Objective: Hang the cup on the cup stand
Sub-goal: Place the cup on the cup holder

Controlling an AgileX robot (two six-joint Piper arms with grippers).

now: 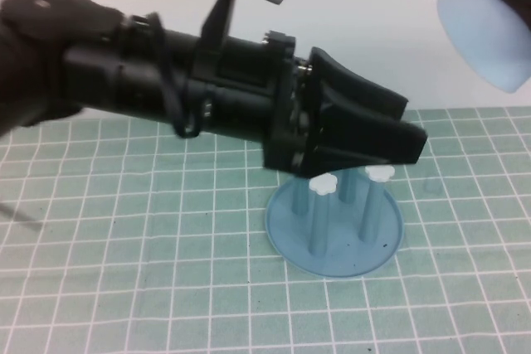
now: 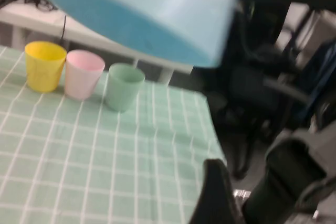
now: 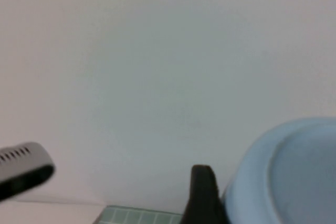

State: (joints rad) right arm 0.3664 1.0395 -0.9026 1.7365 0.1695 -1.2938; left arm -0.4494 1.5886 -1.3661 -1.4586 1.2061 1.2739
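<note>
The small light-blue plastic cup is up in the air at the far right, pinched by the right gripper with one black finger pressed against its side. The left gripper hangs right over the round translucent blue cup stand and its white-knobbed pegs, jaws spread wide with nothing in them. Yellow, pink and green cups sit in a row on the green grid mat.

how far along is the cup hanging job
Done: the cup is lifted off the table, held up at the far right by the right gripper. In hand: the left gripper, fingers open, hovers above the cup stand. Left: no cup sits on any peg yet.
</note>
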